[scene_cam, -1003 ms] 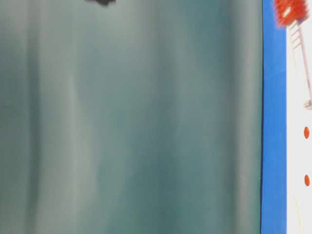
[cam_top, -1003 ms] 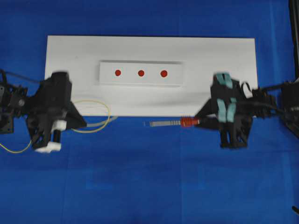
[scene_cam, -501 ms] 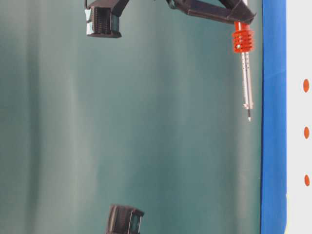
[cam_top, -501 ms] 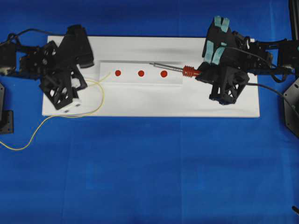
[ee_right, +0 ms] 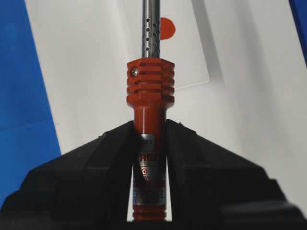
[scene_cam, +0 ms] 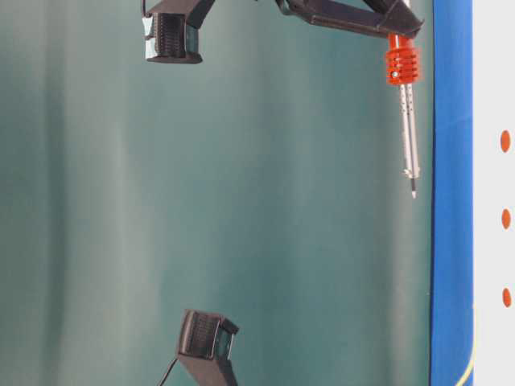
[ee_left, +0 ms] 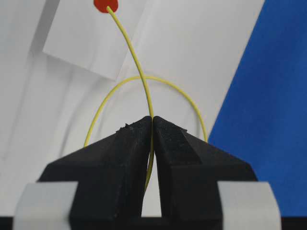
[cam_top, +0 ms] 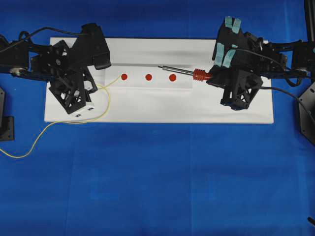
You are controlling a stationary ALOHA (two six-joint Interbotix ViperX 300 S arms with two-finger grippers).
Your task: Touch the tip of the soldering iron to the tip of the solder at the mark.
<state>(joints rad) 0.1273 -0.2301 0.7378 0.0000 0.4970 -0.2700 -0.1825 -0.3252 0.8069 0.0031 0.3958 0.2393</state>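
The left claw [ee_left: 152, 125] is clenched on the solder [ee_left: 135, 62], its two black fingers [ee_left: 120, 158] pressed together with the thin yellow wire pinched between them. From the grip the wire rises in a gentle curve, and in the left wrist view its tip lies at the edge of a red mark [ee_left: 102, 5] on the small white card [ee_left: 86, 43]. Behind it the rest of the wire makes a wide loop over the white board [cam_top: 147, 105]. From overhead, the solder [cam_top: 104, 96] loops beside the left claw [cam_top: 81, 98] and trails off the board's left corner onto the blue tabletop [cam_top: 157, 177].

The right claw [ee_right: 149, 143] is clenched on the soldering iron [ee_right: 149, 91], gripping the red handle just below its ribbed collar. From overhead the iron [cam_top: 183, 72] lies level, pointing left from the right claw [cam_top: 216, 78], its shaft passing just above the rightmost of the three red marks [cam_top: 172, 77] on the card. The table-level view shows the iron [scene_cam: 409, 137] held clear of the board, its dark tip in the air.

The iron's tip and the solder's tip are well apart, with the middle mark [cam_top: 148, 77] between them.
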